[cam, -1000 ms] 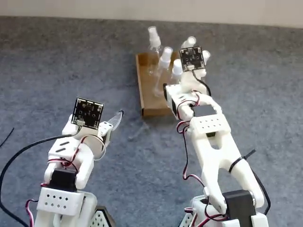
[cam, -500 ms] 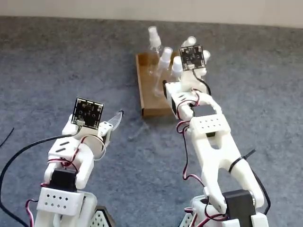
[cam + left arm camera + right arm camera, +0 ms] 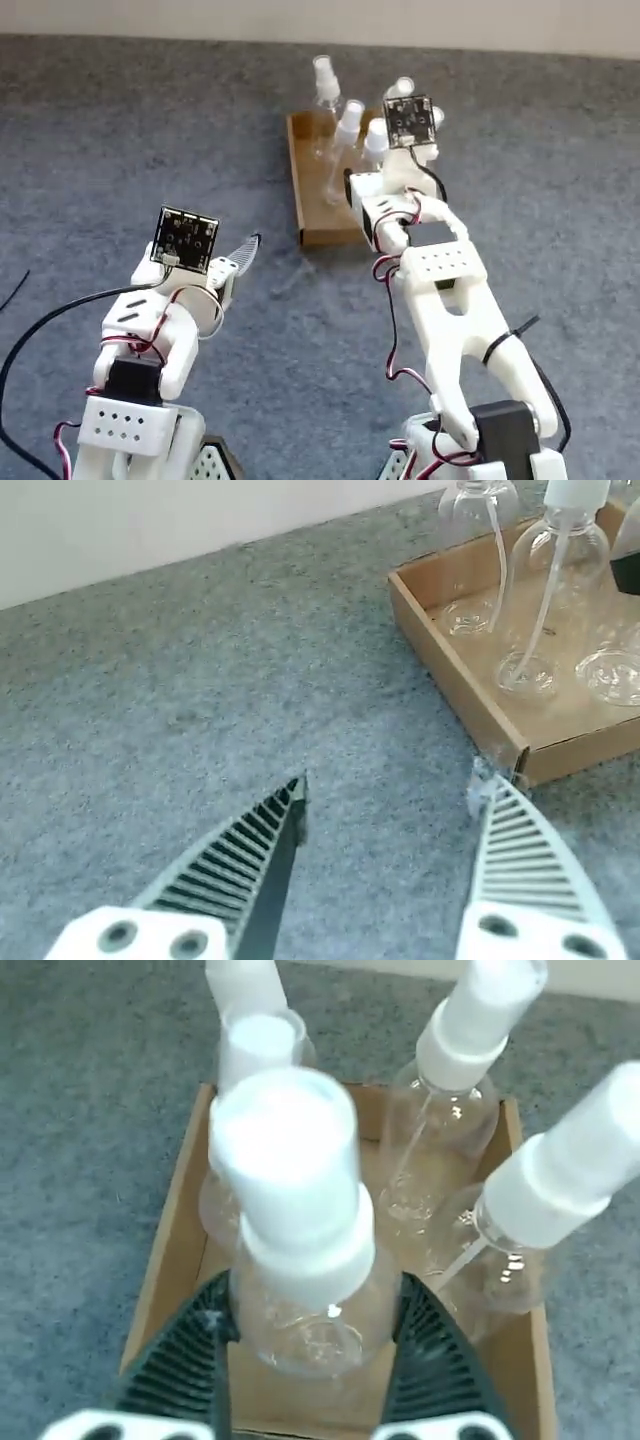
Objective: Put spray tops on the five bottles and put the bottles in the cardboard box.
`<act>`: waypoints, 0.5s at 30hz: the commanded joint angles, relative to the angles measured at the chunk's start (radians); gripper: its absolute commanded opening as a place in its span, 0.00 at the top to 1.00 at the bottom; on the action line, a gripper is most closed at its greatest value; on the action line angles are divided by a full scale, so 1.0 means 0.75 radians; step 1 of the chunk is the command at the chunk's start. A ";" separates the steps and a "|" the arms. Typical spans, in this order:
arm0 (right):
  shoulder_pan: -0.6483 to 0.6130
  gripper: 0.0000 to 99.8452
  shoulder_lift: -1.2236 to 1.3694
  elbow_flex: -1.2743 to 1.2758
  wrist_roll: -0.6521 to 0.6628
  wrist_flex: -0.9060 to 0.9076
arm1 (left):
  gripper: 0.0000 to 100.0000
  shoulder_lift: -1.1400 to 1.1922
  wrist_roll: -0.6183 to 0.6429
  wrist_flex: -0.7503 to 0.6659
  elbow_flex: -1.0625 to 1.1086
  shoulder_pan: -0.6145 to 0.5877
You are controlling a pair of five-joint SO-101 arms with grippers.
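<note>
Bottles (image 3: pixel 345 140) with white tops stand upright in the cardboard box (image 3: pixel 320 225), which sits near the far edge of the bench (image 3: pixel 120 130), about at its middle. My right hand (image 3: pixel 315 1310) is over the box, and its two fingers press on both sides of one clear bottle (image 3: pixel 300 1260), low on the body. This bottle carries a spray top (image 3: pixel 290 1160) and is inside the box, by the near wall. I cannot tell if its bottom touches the box floor. Four other bottles (image 3: pixel 455 1090) are around it, each one capped. My left hand (image 3: pixel 390 785) hangs above the bare bench, just beside the near left corner of the box. Its fingers are spread wide and hold nothing.
</note>
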 commanded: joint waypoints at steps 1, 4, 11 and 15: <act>0.017 1.00 0.054 -0.060 -0.014 -0.038 | 0.75 0.003 0.020 -0.029 -0.013 0.024; 0.024 1.00 0.079 -0.069 -0.014 -0.038 | 0.75 0.003 0.020 -0.029 -0.013 0.024; 0.015 0.99 0.054 -0.060 -0.008 -0.038 | 0.75 0.003 0.020 -0.029 -0.013 0.026; 0.015 0.97 0.054 -0.058 -0.006 -0.036 | 0.75 0.003 0.020 -0.029 -0.013 0.026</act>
